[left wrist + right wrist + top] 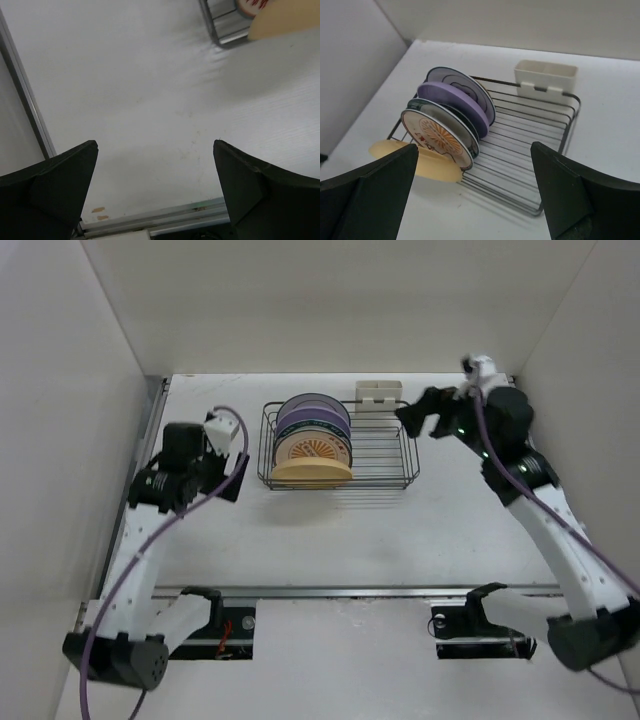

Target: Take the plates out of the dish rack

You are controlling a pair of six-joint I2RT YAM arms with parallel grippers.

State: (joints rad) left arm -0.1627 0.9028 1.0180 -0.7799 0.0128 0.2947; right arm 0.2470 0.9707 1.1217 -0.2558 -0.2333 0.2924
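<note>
- Plates (313, 435) are standing on edge in a tight row at the left end of the dish rack (385, 462), which is sitting on the table (320, 540) toward the back, between the two arms.
- Left fingers (60, 175) are spreading wide over bare table just left of the rack, holding nothing. Right fingers (570, 180) are gaping just as wide above the rack's right end, near the white cutlery holder (546, 76), and are empty too.
- Judging by this, the first pick is coming up. The yellow plate (437, 167) is looking like the best start, since it is lying outermost, tilting low over the rack's near edge.
- Doing it well is probably calling for straddling that one rim only, closing firmly, and lifting clear of the prongs before swinging away, so that the neighbours are not getting dragged.
- Behind the yellow one, a white plate with an orange sunburst (437, 135), a dark-rimmed plate, a lavender plate (455, 102) and a grey-patterned white one (457, 81) are leaning close together. Their smooth rims are likely going to be slippery.
</note>
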